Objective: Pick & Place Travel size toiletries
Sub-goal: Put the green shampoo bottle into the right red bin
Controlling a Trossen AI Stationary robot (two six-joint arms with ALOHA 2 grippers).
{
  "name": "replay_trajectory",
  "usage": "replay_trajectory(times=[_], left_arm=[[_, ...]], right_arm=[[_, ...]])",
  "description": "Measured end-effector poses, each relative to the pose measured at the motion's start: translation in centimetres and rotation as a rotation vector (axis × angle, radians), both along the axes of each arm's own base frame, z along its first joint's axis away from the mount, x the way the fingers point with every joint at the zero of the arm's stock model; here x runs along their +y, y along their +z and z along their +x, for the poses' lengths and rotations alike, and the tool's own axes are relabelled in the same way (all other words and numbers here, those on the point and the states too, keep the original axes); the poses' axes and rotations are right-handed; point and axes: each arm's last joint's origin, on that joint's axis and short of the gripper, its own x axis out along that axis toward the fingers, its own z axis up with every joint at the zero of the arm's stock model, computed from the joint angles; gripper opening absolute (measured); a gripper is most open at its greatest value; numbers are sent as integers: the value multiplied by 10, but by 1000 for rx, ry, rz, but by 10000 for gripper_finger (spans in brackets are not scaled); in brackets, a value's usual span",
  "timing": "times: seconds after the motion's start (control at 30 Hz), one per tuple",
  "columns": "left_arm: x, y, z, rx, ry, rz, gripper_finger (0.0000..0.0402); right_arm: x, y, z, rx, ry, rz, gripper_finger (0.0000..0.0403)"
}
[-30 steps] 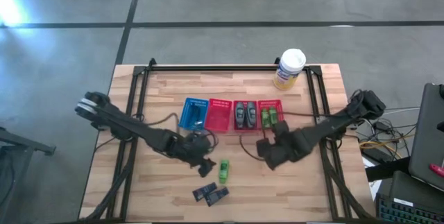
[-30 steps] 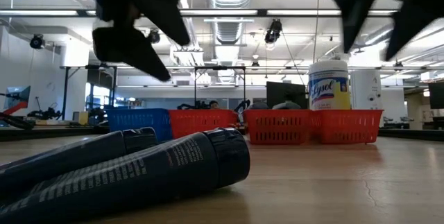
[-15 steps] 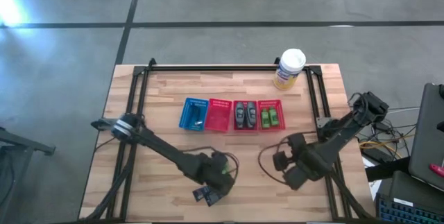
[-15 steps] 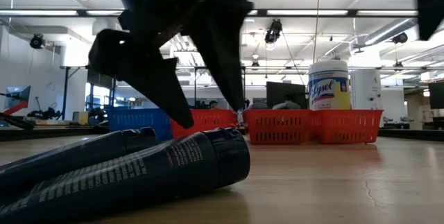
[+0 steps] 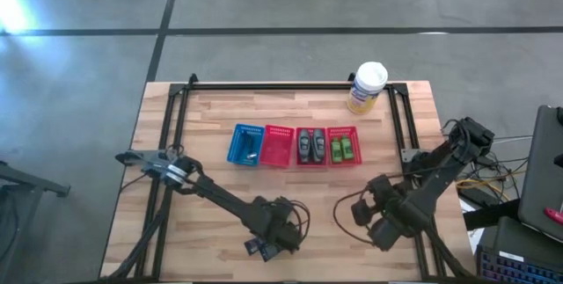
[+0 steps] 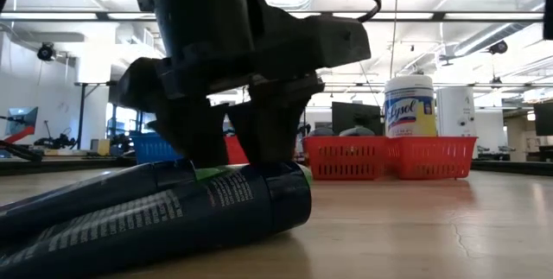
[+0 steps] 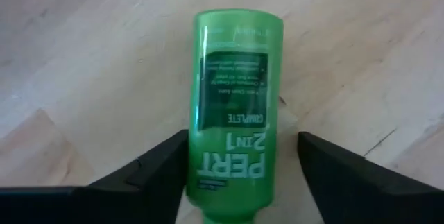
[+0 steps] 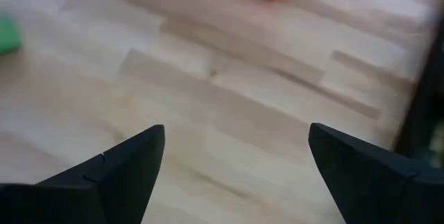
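Note:
A bright green little bottle [image 7: 236, 78] marked PERT 2in1 lies flat on the wood. My left gripper [image 7: 243, 137] is low over it and open, one finger on each side of its lower half. In the high view the left gripper [image 5: 280, 229] covers the bottle. In the low view only a green sliver [image 6: 207, 173] shows behind two dark bottles [image 6: 173, 210], which lie on the table [image 5: 264, 248] just nearer. My right gripper [image 8: 236, 137] hangs open over bare wood near the table's right near corner [image 5: 380, 222]. My left gripper comes at the green bottle from above, its fingers along the bottle's long sides. One finger [image 7: 163, 165] lies right against the bottle's side [image 7: 194, 161]; I cannot tell whether it touches. The other finger stands apart. The bottle rests on the table.
Four mesh baskets stand in a row mid-table: a blue one [image 5: 246, 145], a red one [image 5: 279, 146], a red one holding grey oval pieces [image 5: 309, 146], and a red one holding green bottles [image 5: 343, 145]. A white-lidded canister [image 5: 367, 88] stands at the far edge. Bare wood lies between the arms.
My left gripper has moved toward the near edge and come down around the green bottle, which has stayed where it lay. My right gripper has drawn back from the baskets toward the table's right near corner.

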Motion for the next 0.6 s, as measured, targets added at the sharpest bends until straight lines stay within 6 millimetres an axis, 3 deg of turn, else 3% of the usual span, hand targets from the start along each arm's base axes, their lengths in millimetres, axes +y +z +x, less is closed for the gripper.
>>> replay_trajectory(times=[0.27,0.43,0.6], left_arm=[[3,10,-4,62,-282,103,141],[5,21,-12,92,-341,167,141],[-6,61,-26,-51,-384,323,141]], right_arm=[[8,4,8,-158,102,37,316],[3,15,3,-230,110,52,296],[-6,32,-4,-346,110,87,277]])
